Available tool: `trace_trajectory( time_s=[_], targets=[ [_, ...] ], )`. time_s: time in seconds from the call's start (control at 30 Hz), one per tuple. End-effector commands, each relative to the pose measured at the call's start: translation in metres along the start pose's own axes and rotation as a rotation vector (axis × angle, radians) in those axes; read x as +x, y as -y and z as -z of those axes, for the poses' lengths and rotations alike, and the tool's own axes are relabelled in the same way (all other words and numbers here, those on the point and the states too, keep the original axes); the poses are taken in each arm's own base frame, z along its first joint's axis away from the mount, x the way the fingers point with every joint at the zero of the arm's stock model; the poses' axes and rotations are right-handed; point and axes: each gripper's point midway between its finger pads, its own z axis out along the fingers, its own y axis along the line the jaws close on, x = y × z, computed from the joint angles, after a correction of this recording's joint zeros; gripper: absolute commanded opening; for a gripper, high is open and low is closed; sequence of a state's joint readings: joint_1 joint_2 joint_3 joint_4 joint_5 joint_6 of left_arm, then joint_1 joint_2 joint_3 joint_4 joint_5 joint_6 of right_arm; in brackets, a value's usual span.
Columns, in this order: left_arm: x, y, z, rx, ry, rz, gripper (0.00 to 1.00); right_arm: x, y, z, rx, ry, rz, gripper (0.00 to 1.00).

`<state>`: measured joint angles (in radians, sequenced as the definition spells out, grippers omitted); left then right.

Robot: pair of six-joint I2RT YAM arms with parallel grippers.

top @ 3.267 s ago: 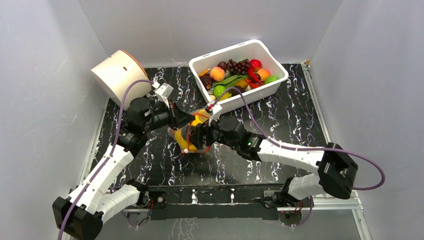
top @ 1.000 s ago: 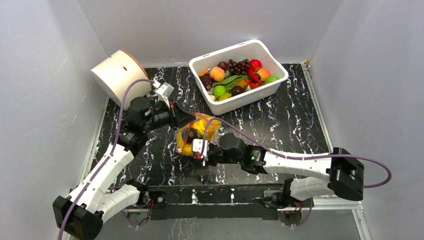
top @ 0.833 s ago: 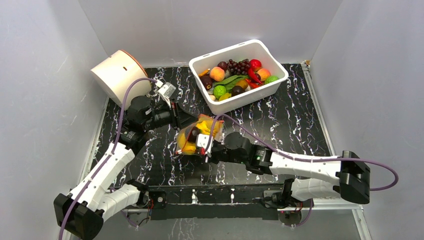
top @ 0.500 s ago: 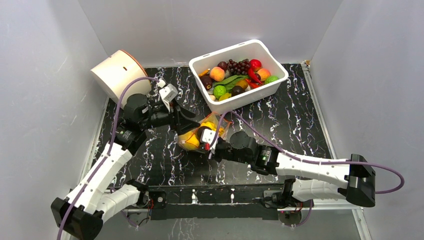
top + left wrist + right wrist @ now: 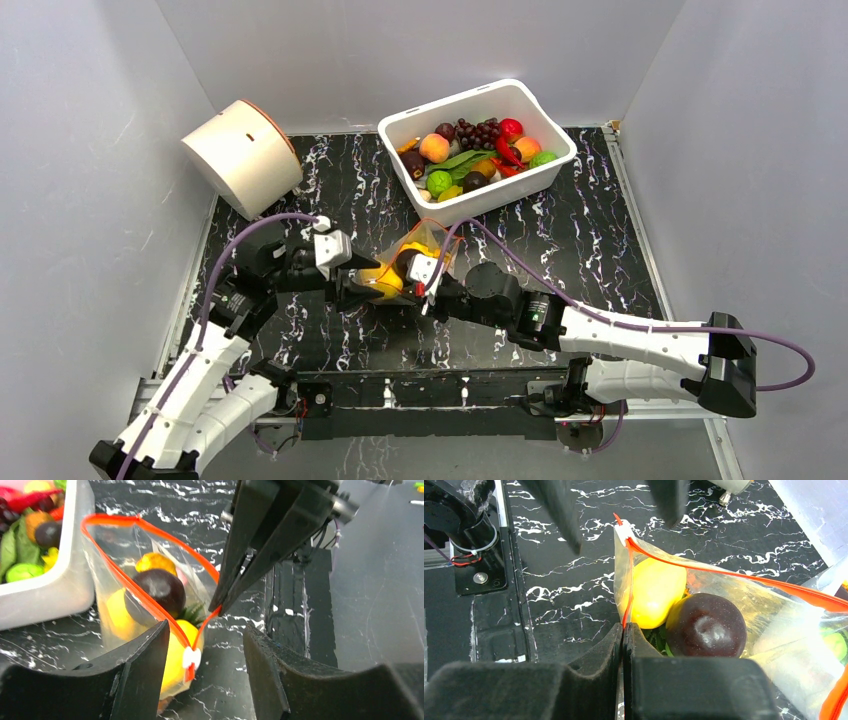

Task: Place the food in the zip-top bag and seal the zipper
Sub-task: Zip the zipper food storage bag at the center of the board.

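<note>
The zip-top bag (image 5: pixel 418 243) lies mid-table with its mouth gaping. Its red-orange zipper (image 5: pixel 150 602) forms a wide loop. Inside it I see food: a dark purple fruit (image 5: pixel 161 588), a yellow fruit (image 5: pixel 656 589) and green spiky leaves (image 5: pixel 188 614). My right gripper (image 5: pixel 624 626) is shut on the near zipper strip, also seen as two dark closed fingers (image 5: pixel 235 577) in the left wrist view. My left gripper (image 5: pixel 205 632) is open at the bag's end. The white slider (image 5: pixel 191 657) sits between its fingers, untouched.
A white bin (image 5: pixel 500 197) full of toy produce stands just behind the bag, its wall (image 5: pixel 60 590) beside the bag. A white cylinder (image 5: pixel 240 150) lies tipped at the back left. The black frame rail (image 5: pixel 430 385) runs along the near edge.
My left gripper let go of the bag, opened and dropped back toward the near side, now straddling the slider end. The right gripper closed on its zipper edge.
</note>
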<state>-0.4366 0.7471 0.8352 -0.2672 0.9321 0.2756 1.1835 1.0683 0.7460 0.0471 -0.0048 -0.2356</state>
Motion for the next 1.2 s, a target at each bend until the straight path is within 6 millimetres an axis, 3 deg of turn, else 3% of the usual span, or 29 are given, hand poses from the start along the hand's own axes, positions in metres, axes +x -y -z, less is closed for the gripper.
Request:
trace_trajectory(
  time_s=[0.0, 0.33, 0.57, 0.73, 0.87, 1.0, 1.17],
  targets=[
    [0.025, 0.009, 0.001, 0.033, -0.041, -0.045, 0.54, -0.046, 0.010, 0.004, 0.028, 0.121, -0.009, 0.00],
    [0.052, -0.014, 0.012, -0.159, -0.099, -0.078, 0.55, -0.047, 0.007, 0.006, 0.009, 0.128, 0.006, 0.00],
    [0.060, -0.005, 0.008, -0.095, -0.105, -0.075, 0.42, -0.049, 0.006, 0.007, -0.002, 0.132, 0.015, 0.00],
    [0.061, -0.002, 0.006, -0.079, -0.086, -0.083, 0.15, -0.048, 0.004, 0.006, -0.013, 0.133, 0.014, 0.00],
    [0.060, -0.001, 0.009, -0.092, -0.078, -0.103, 0.02, -0.048, 0.004, 0.006, -0.009, 0.131, 0.010, 0.00],
    [0.057, 0.001, 0.011, -0.095, -0.060, -0.126, 0.00, -0.053, 0.004, 0.007, -0.015, 0.142, 0.016, 0.01],
    [0.052, 0.002, 0.010, -0.094, -0.040, -0.131, 0.00, -0.075, -0.004, 0.013, -0.078, 0.206, 0.045, 0.20]
  ],
)
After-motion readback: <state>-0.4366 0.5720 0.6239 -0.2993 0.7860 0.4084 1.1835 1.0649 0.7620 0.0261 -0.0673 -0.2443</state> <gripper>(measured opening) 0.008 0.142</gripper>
